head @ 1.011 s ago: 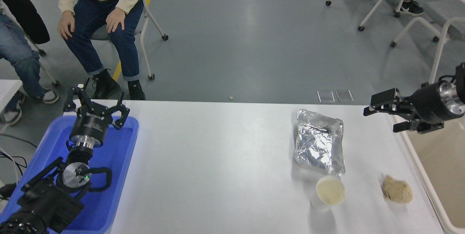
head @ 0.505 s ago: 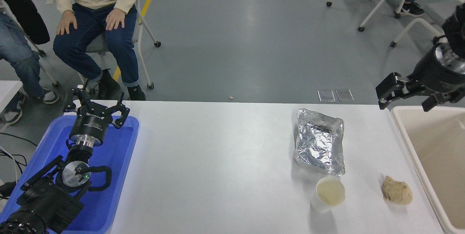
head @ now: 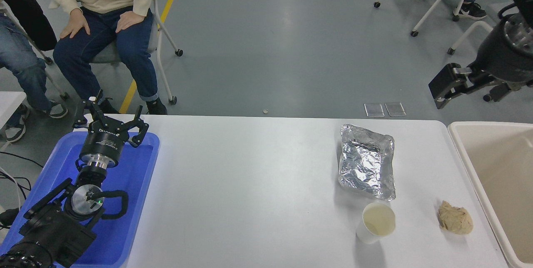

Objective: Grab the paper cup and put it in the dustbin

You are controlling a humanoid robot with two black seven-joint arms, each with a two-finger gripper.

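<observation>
Your left gripper (head: 109,118) sits parked over the blue tray (head: 137,184) at nine o'clock, fingers spread and empty. Moving right, the foil bag (head: 366,162) lies just behind the paper cup (head: 376,222), which stands upright near the table's front edge at five o'clock. A crumpled paper ball (head: 455,217) lies near it toward the dustbin (head: 466,151) at three o'clock. Your right gripper (head: 458,87) hangs high at two o'clock; its jaws stand open and empty. Descend carelessly and you may snag the foil, tip the light cup, or crush it.
</observation>
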